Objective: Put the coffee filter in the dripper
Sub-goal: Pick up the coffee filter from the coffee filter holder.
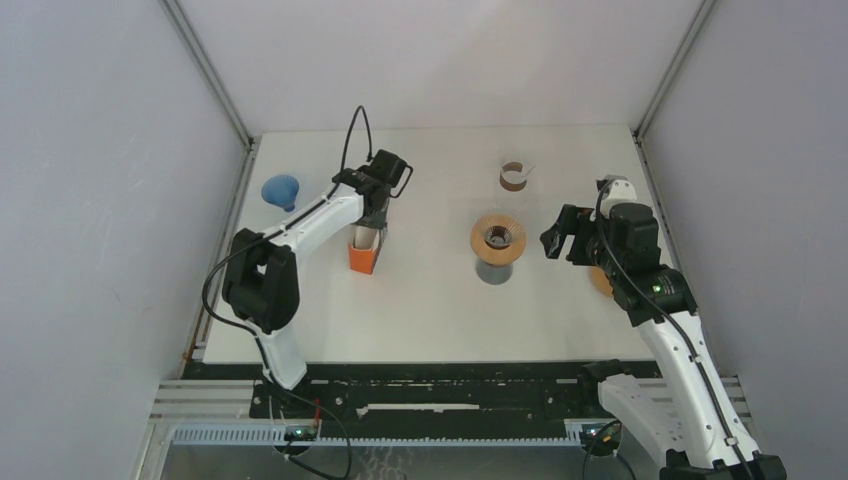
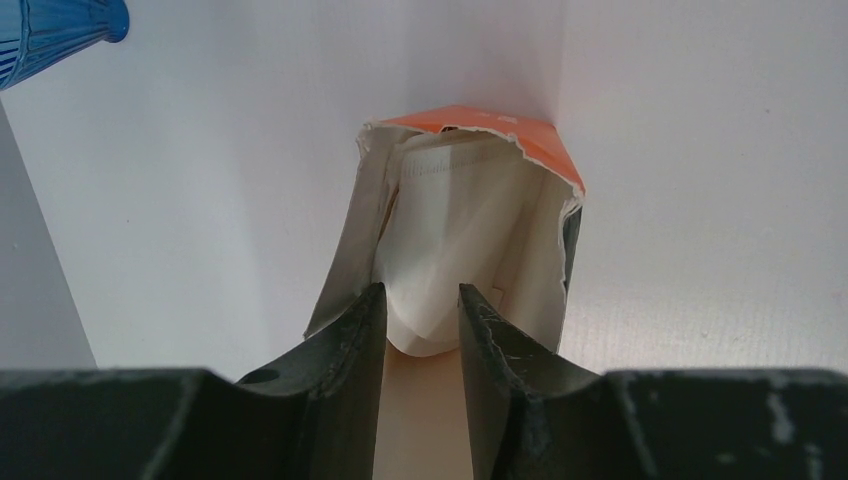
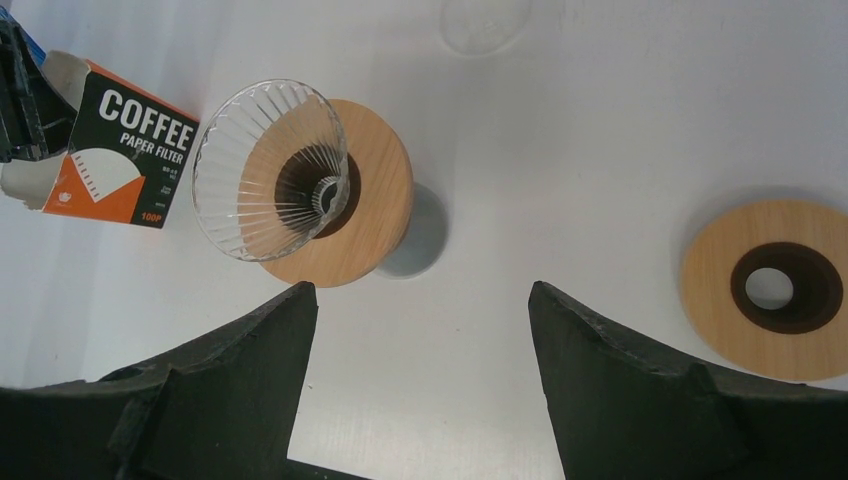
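Observation:
The orange and black coffee filter box (image 1: 365,252) stands open left of centre; it also shows in the right wrist view (image 3: 120,150). In the left wrist view white paper filters (image 2: 450,230) fill the torn box mouth (image 2: 480,125). My left gripper (image 1: 377,218) is over the box, its jaws (image 2: 421,290) a little apart, with the filter's rounded tip between them. The glass dripper (image 1: 498,238) sits on a wooden collar on a grey cup at the centre, empty (image 3: 270,165). My right gripper (image 1: 560,237) is wide open and empty just right of the dripper (image 3: 422,290).
A blue dripper (image 1: 280,190) stands at the far left, also in the left wrist view (image 2: 50,30). A second wooden ring (image 3: 770,288) lies under my right arm. A small brown holder (image 1: 514,177) sits behind the dripper. White walls close in both sides.

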Robot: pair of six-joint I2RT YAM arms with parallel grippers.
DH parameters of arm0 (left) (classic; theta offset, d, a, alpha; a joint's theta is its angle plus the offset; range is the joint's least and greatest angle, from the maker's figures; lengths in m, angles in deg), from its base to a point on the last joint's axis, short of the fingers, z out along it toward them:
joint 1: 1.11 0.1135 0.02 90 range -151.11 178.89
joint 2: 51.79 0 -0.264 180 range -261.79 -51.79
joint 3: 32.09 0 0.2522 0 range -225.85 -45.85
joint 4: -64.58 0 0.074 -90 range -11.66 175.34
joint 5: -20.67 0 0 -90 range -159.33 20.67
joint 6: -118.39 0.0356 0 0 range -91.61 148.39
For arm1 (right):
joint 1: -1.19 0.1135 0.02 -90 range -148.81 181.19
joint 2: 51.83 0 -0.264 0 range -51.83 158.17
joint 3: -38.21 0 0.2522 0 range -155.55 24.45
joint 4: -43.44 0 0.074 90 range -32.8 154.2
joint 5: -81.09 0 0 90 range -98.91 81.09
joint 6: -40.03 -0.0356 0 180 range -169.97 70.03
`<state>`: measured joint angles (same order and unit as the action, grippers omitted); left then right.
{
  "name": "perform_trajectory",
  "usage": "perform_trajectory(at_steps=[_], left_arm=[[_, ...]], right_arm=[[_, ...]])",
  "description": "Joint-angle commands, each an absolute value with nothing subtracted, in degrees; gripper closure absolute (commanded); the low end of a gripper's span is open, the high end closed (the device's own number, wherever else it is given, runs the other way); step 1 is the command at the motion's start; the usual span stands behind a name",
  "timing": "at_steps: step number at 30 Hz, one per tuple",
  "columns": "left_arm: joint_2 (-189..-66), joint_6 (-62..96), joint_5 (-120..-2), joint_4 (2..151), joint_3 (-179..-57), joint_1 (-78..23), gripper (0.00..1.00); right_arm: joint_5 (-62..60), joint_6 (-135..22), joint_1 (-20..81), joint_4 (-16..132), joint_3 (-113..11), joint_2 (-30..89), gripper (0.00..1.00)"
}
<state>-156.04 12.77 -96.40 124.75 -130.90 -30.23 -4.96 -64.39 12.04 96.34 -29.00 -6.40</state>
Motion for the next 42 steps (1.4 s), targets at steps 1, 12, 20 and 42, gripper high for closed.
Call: perform_trajectory(at_steps=[1, 12, 20, 42], left_arm=[[-153.31, 11.92, -98.41, 123.80, -130.67, -30.61, 0.62], [-151.28, 12.48, -98.62, 123.43, -131.38, -30.62, 0.63], [-152.88, 12.54, -99.17, 123.57, -130.84, -30.58, 0.63], [-155.15, 12.79, -97.75, 122.86, -129.78, -30.64, 0.73]], right_arm=[[-4.43, -65.33, 11.66, 93.33, -28.71, -6.92, 0.14], [-4.43, -65.48, 11.65, 93.08, -28.65, -6.74, 0.14], [-4.60, -65.45, 11.65, 93.41, -28.67, -6.74, 0.14], [-3.78, -66.60, 11.65, 93.15, -28.73, -7.18, 0.14]])
